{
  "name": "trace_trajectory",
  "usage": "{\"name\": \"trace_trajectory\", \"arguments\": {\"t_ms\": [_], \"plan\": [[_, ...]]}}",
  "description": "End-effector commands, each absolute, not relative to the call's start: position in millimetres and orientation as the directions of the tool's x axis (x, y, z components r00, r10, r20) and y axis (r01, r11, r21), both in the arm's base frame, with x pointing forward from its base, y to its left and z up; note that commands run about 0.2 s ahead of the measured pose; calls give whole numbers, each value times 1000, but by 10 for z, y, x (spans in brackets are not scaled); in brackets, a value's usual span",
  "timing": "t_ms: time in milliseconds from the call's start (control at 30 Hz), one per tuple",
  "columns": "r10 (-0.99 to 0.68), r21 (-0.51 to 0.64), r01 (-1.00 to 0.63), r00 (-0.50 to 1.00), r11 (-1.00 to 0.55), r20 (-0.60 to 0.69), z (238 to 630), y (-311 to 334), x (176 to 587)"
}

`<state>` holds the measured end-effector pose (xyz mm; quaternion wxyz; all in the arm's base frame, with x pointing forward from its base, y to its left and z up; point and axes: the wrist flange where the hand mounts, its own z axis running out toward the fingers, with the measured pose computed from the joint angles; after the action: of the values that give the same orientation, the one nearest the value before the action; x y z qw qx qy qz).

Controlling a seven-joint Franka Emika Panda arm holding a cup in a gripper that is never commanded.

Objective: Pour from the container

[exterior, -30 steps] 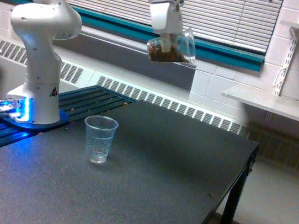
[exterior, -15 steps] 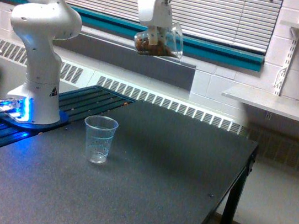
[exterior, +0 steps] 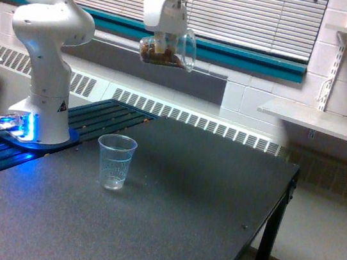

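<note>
Dark speckled table (exterior: 184, 190) across the lower frame, clear marked plastic cup (exterior: 115, 161) upright at left-centre, white robot base (exterior: 42, 121) at far left.

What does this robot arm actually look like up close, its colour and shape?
The arm is glossy white with thick rounded segments on a round base bearing a small triangular warning sticker, blue light glowing beside it. The gripper is a blocky white housing.

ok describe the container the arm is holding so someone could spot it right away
Start at the white robot arm on the exterior view's left and follow it to the gripper before the window blinds. The container hangs there tilted, holding brown pieces, unlike the empty marked cup on the table.
</note>
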<state>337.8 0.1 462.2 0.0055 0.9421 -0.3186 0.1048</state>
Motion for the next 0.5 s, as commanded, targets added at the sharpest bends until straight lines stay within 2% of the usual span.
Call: {"name": "trace_trajectory", "arguments": {"t_ms": [33,500], "plan": [[-622,-38,-627,760,-778,187,4638,-60,3272],[-665,-9,-673,730,-740,157,4597,-180,3054]]}}
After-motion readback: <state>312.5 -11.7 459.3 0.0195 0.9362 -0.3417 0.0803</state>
